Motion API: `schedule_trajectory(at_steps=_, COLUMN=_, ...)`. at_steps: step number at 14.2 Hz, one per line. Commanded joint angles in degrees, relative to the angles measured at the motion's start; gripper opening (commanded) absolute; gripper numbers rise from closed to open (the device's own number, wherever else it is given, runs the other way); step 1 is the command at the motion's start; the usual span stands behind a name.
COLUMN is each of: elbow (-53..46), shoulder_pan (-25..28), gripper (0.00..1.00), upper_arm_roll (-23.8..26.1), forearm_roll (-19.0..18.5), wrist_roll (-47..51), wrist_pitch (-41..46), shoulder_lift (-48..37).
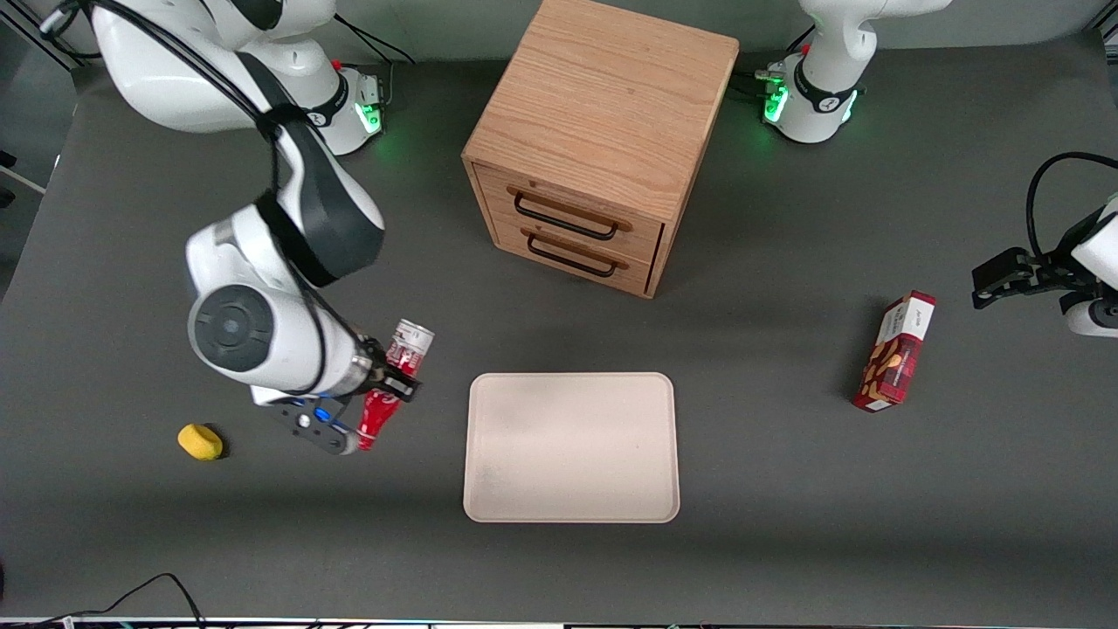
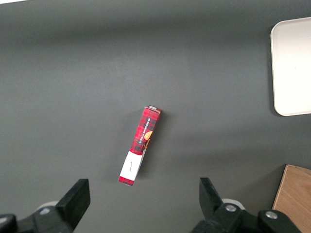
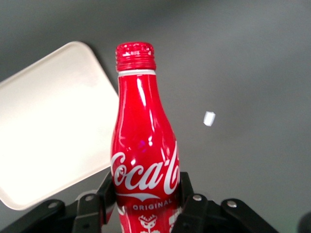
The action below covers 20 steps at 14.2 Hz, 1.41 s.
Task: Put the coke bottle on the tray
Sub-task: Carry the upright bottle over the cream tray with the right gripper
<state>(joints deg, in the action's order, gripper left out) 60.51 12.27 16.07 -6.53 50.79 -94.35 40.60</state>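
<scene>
Gripper (image 1: 393, 384) clamped on the coke bottle (image 1: 390, 384), held tilted above the table, just beside the tray (image 1: 572, 447) toward the working arm's end. Wrist cam adds detail: fingers (image 3: 108, 187) grip the bottle (image 3: 143, 145) at the label, cap up, tray rim (image 3: 58, 87) close by, plus a small white scrap (image 3: 209, 118) on the table. Front view only: yellow object (image 1: 200, 441); left wrist view too: wooden drawer cabinet (image 1: 594, 144), red snack box (image 1: 895, 352).

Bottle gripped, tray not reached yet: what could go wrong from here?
The gripper holds the coke bottle tilted, beside the tray, not over it. If it stays tilted at release, it may topple or roll off the low rim. Carried too low, its cap could catch the tray edge.
</scene>
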Motion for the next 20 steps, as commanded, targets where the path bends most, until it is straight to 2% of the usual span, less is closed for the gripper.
schedule_trajectory(at_steps=1, elbow=-3.9, shoulder_pan=3.1, gripper=0.0, upper_arm_roll=-2.2, forearm_roll=-1.0, wrist_roll=-9.6, wrist_pitch=-4.2, shoulder_lift=5.3)
schedule_trajectory(at_steps=3, elbow=-3.9, shoulder_pan=5.6, gripper=0.0, upper_arm_roll=-4.9, forearm_roll=-0.9, wrist_roll=-12.7, wrist_pitch=-9.4, shoulder_lift=8.3)
schedule_trajectory(at_steps=6, elbow=-4.0, shoulder_pan=7.4, gripper=0.0, upper_arm_roll=-5.7, forearm_roll=-1.0, wrist_roll=-18.4, wrist_pitch=-13.7, shoulder_lift=12.0)
schedule_trajectory(at_steps=20, elbow=-2.9, shoulder_pan=8.5, gripper=0.0, upper_arm_roll=-6.0, forearm_roll=-1.0, wrist_roll=-18.1, wrist_pitch=-26.1, shoulder_lift=19.2)
